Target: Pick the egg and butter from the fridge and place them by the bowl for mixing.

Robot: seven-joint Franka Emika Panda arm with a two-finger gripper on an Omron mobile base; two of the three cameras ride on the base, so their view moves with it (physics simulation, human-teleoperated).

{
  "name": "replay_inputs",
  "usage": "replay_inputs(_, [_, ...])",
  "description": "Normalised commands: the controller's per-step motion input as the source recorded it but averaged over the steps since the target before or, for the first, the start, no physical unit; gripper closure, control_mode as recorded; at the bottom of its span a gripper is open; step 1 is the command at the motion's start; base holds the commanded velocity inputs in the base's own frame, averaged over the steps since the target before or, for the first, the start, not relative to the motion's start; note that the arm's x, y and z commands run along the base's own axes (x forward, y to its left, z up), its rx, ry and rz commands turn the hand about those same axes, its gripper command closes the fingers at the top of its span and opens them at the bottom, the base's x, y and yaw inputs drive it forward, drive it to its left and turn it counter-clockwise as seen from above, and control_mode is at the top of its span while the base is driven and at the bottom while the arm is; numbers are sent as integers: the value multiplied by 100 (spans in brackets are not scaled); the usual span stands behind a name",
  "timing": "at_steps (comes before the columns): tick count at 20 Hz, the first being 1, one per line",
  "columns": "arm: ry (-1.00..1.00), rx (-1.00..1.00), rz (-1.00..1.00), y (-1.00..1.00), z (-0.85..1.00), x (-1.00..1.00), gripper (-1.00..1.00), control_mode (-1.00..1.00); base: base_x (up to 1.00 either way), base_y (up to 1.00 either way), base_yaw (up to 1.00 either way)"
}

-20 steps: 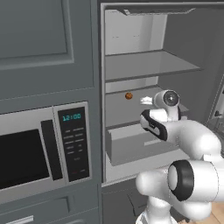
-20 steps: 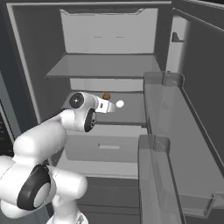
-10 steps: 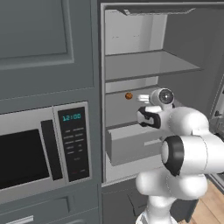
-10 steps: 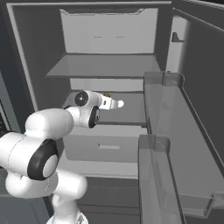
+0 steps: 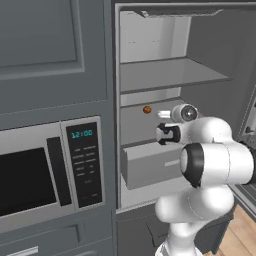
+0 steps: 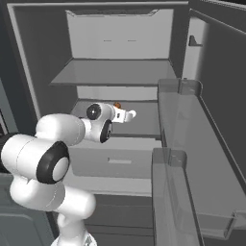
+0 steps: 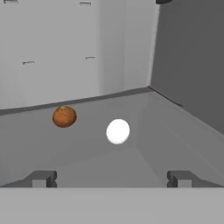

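Note:
The egg (image 7: 117, 131) lies on the fridge's (image 5: 165, 75) middle shelf, a small white oval just ahead of my gripper (image 7: 110, 179). The gripper is open, its two dark fingertips (image 7: 41, 178) spread wide on either side, with nothing between them. In the right base view the egg (image 6: 131, 114) shows just past the end of my hand, which reaches in over the shelf. The butter and the bowl are out of view.
A reddish-brown ball (image 7: 64, 117) sits on the same shelf, left of the egg and nearer the back wall. A light grey drawer (image 5: 150, 165) juts out below the shelf. The open door's clear bins (image 6: 192, 144) stand to the right. A microwave (image 5: 30, 175) is left of the fridge.
The arm has folded in, and the hand has pushed further over the middle shelf toward the egg. The gripper has stayed open.

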Motion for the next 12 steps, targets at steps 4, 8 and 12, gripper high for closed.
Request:
replay_inputs(4, [0, 0, 0, -22, -15, 29, -100, -100, 0, 0, 0])
replay_inputs(8, [0, 0, 0, -9, -11, 33, -100, -100, 0, 0, 0])
replay_inputs(12, [0, 0, 0, -1, -22, 31, -100, -100, 0, 0, 0])
